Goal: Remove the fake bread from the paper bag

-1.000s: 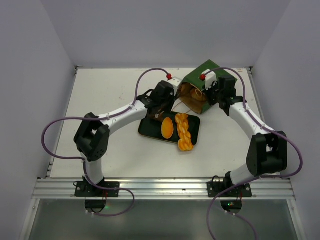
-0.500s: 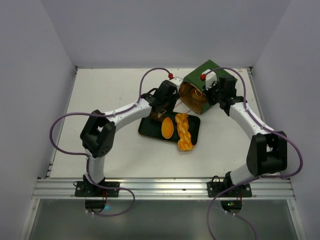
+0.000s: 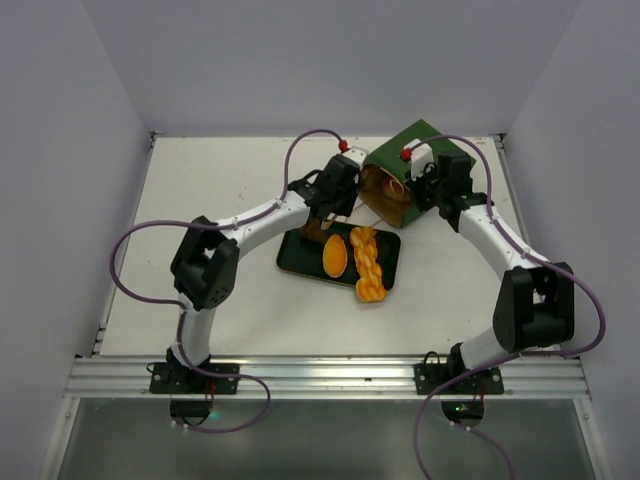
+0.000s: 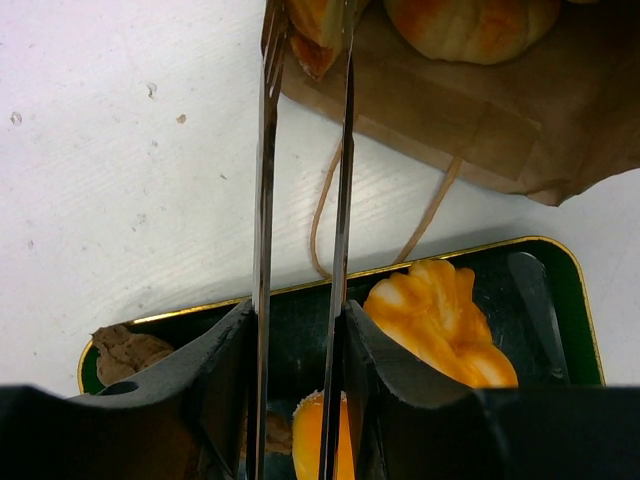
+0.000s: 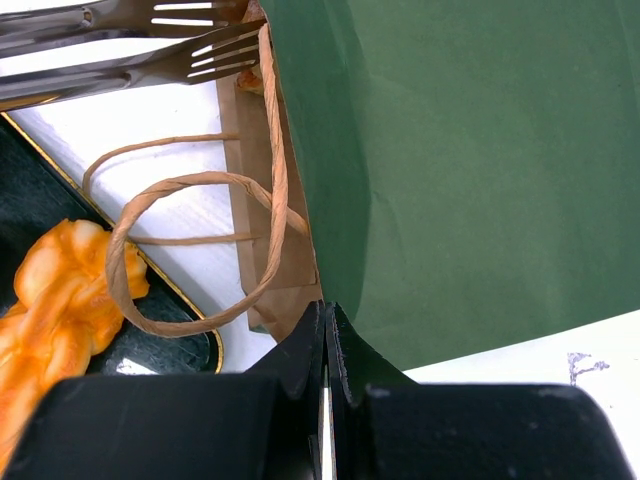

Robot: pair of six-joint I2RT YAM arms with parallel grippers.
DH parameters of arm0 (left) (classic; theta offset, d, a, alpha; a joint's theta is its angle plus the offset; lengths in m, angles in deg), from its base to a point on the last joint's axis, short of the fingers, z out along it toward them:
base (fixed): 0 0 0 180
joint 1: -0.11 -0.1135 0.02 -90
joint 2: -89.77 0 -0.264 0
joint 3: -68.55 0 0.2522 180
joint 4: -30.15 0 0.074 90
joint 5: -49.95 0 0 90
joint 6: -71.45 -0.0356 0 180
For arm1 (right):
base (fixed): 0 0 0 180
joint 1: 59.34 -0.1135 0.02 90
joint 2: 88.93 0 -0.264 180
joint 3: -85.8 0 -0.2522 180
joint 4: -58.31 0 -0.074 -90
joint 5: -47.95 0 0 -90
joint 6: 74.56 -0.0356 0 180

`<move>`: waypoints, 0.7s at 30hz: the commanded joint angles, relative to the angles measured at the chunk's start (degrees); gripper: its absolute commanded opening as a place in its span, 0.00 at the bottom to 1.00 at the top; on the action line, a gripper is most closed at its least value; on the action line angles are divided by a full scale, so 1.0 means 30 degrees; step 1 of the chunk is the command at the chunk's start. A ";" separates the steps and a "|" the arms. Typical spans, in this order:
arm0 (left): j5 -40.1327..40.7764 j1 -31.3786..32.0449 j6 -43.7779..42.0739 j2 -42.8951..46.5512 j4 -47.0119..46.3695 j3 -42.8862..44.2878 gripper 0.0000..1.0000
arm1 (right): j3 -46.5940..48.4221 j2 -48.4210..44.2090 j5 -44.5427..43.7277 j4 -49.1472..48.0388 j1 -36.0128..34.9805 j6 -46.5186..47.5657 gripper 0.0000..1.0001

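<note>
The dark green paper bag [image 3: 425,150] lies on its side at the back, brown mouth [image 4: 500,120] toward the tray. An orange roll [image 4: 470,25] shows inside it. My left gripper [image 4: 312,20] carries two long fork fingers [image 5: 150,65]. Their tips stand a little apart at the bag's mouth, with a small orange piece of fake bread [image 4: 312,38] between them. My right gripper [image 5: 327,325] is shut on the bag's green side edge [image 5: 480,150]. On the black tray [image 3: 295,258] lie a braided loaf [image 3: 368,262], an oval roll [image 3: 335,255] and a dark brown piece [image 3: 318,232].
The bag's string handles [image 5: 190,190] loop over the white table between the bag mouth and the tray's gold rim [image 4: 560,290]. Grey walls close in the table on three sides. The left arm's elbow [image 3: 205,270] stands at the near left.
My left gripper has barely moved and is still by the bag's mouth. The right gripper and the bag have stayed put.
</note>
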 commanded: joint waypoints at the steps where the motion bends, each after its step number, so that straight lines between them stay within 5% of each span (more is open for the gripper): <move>1: 0.0825 0.0035 0.0727 -0.0068 -0.0030 0.0846 0.42 | 0.0057 -0.0282 0.0514 -0.0789 0.0069 -0.0366 0.00; 10: 0.0942 0.0035 0.0816 -0.1063 0.0262 0.1812 0.39 | 0.0058 -0.0370 0.0632 -0.0760 0.0069 -0.0425 0.00; 21: 0.0973 0.0035 0.0787 -0.1183 0.0175 0.2195 0.04 | -0.0031 -0.0458 0.0574 -0.0819 0.0069 -0.0483 0.00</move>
